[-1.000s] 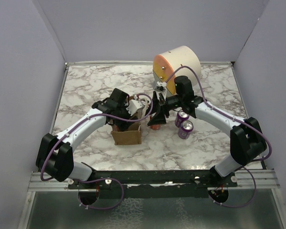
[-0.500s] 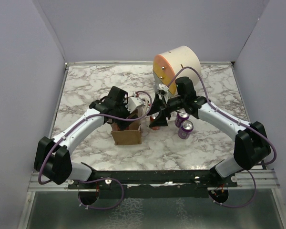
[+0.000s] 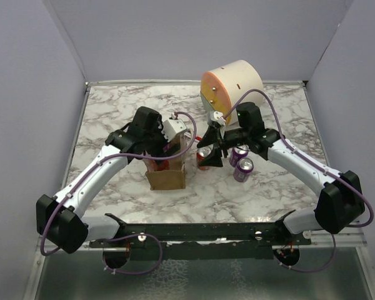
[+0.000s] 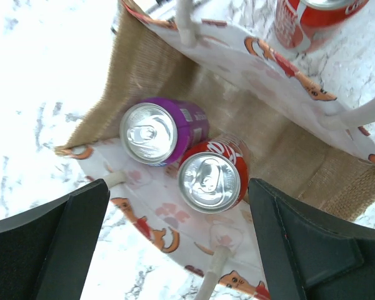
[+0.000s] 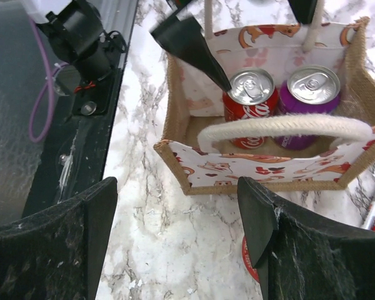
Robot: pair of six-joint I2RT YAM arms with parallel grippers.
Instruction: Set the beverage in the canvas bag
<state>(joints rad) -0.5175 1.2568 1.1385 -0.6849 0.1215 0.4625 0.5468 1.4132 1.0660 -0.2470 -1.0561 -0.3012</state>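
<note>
The tan canvas bag (image 3: 167, 178) stands open in the middle of the table, with white loop handles. Inside it stand a purple can (image 4: 162, 132) and a red cola can (image 4: 211, 180), both upright; they also show in the right wrist view, the red can (image 5: 251, 94) and the purple can (image 5: 312, 84). My left gripper (image 3: 175, 147) hangs open and empty just above the bag's mouth (image 4: 178, 209). My right gripper (image 3: 211, 150) is open and empty beside the bag's right side (image 5: 176, 187), next to another red can (image 3: 203, 159) standing on the table.
Two purple cans (image 3: 239, 156) (image 3: 244, 169) stand right of the loose red can. The large cream-and-orange drum (image 3: 232, 84) lies at the back. The loose red can shows outside the bag in the left wrist view (image 4: 312, 17). The table's near rail (image 5: 81, 106) lies in front of the bag.
My left gripper has lifted up and back out of the bag, and its arm has swung left. My right gripper has drawn a little to the right, away from the bag.
</note>
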